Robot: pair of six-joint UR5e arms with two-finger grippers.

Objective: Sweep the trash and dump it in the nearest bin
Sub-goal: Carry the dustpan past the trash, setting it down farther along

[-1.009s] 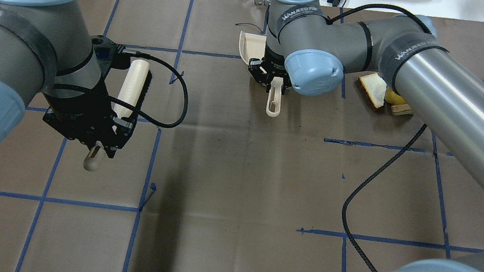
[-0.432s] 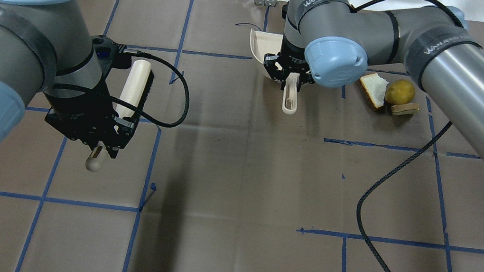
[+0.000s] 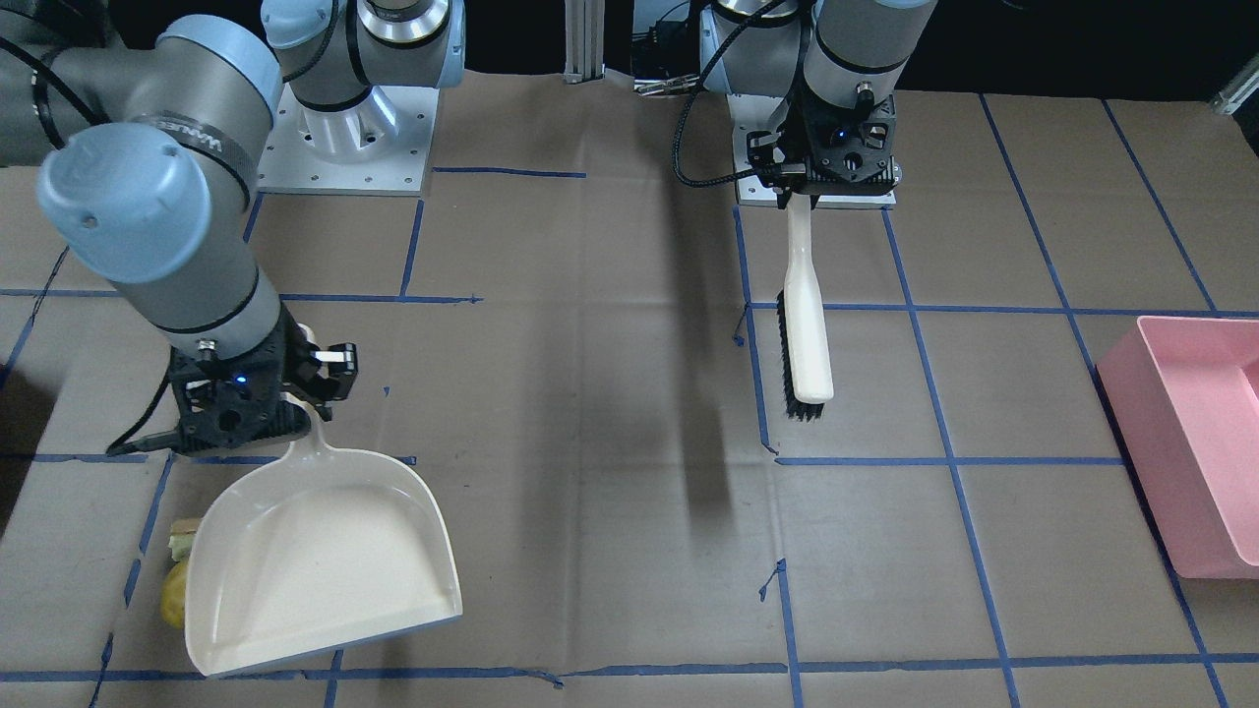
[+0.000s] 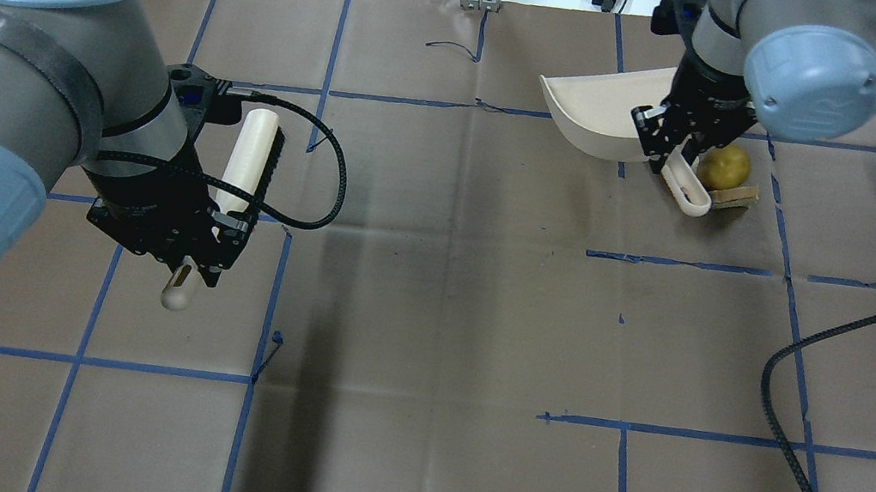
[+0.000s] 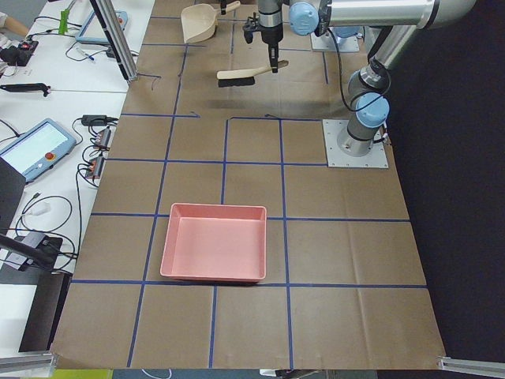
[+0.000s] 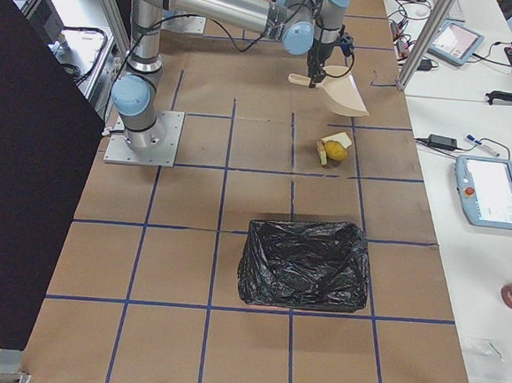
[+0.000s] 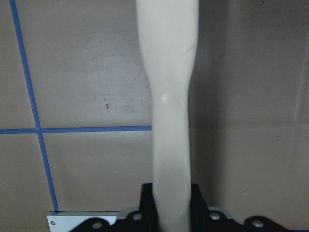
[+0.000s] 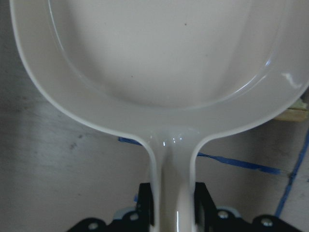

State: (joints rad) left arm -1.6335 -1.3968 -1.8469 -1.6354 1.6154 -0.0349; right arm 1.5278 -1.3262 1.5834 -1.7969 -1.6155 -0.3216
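Sweeping has not begun: nothing lies in the dustpan (image 3: 315, 551), whose cream bowl shows bare in the right wrist view. The right gripper (image 4: 684, 141) has its jaws closed on the dustpan's handle, and the pan looks tilted and carried well above the worktop (image 4: 435, 324). All three pieces of trash sit loose on the worktop below the dustpan, on its handle end toward the robot's right. They are the potato-like lump (image 4: 725, 167), the sandwich chunk (image 4: 736, 197) touching it, and the bread slice (image 6: 342, 140), which the overhead view hides. The pan's open lip faces away from the robot, not toward the pile, so it probably needs turning or resetting before anything can be pushed in. The brush (image 3: 807, 334) hangs well apart from the dustpan on its other side, bristles clear of the trash. The left gripper (image 3: 799, 192) has its jaws clamped on the brush handle. The black-lined bin (image 6: 304, 262) stands beyond the trash from the dustpan and seems the nearer one; the pink bin (image 5: 215, 241) is far off past the brush. Left to do: set the pan, bring the brush over, sweep, carry, dump.
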